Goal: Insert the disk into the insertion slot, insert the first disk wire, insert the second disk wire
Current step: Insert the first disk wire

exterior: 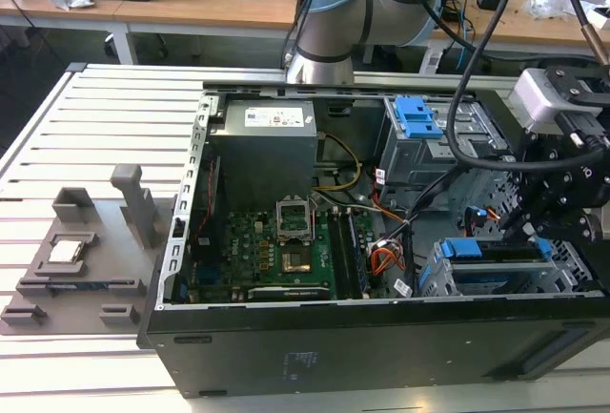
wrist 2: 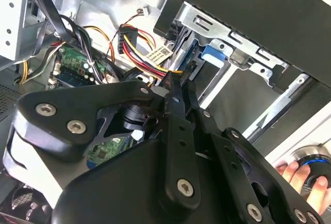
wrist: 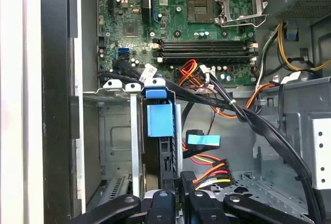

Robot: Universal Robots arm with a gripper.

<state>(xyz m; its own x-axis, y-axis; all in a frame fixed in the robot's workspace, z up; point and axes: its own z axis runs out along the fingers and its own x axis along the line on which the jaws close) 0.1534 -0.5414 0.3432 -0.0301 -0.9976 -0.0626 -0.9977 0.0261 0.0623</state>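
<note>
The disk (wrist: 160,121) stood in the insertion slot (wrist: 116,131), its blue carrier facing the motherboard (wrist: 207,22). Just beside it lay the blue plug of the first disk wire (wrist: 203,140); whether it was seated could not be told. Near that, the second disk wire (wrist: 209,175) ran its red, orange and yellow strands into a black plug, on which the jaws of the gripper (wrist: 179,195) were closed. In the exterior view the open computer case (exterior: 286,356) rested on a slatted table (exterior: 95,127).
</note>
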